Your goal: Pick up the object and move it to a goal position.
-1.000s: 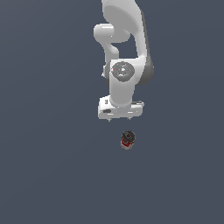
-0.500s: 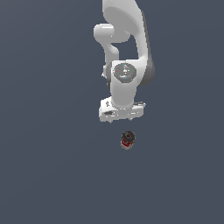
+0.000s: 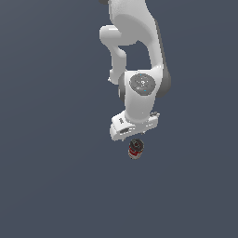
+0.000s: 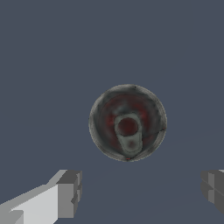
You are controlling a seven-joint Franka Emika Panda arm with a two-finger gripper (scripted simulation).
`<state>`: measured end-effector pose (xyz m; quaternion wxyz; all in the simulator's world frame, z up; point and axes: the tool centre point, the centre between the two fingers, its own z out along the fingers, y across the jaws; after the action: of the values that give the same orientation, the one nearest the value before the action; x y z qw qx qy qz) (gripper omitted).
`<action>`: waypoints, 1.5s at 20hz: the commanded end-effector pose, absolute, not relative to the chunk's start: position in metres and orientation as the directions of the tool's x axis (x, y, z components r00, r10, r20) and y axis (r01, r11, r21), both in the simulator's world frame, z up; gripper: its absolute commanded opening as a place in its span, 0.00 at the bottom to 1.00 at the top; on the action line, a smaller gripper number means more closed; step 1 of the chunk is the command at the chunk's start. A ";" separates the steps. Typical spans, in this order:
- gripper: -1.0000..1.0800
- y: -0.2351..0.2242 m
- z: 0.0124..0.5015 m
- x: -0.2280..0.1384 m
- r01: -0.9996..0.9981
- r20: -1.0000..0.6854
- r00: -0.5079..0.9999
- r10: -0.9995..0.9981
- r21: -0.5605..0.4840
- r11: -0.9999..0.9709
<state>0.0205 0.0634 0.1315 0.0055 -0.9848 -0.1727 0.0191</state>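
At six o'clock beneath my gripper [image 3: 131, 135]: the can [image 3: 135, 148], upright, ungrasped; my jaws wide, fingers [image 4: 69, 193] straddling empty air; pickup and transfer outstanding

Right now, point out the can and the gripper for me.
can [image 4: 127, 123], wrist view, on its dark top by the pull tab.
gripper [image 4: 140, 192], wrist view, midway between its two open fingertips.

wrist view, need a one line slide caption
Top-down wrist view: small can with pull-tab lid seen end-on, open jaws apart and not touching it.
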 end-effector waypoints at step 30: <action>0.96 0.082 0.077 0.051 0.500 0.000 0.866 0.500 0.000 -0.866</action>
<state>0.0503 0.0818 0.0774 0.0002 -0.9660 -0.2586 0.0009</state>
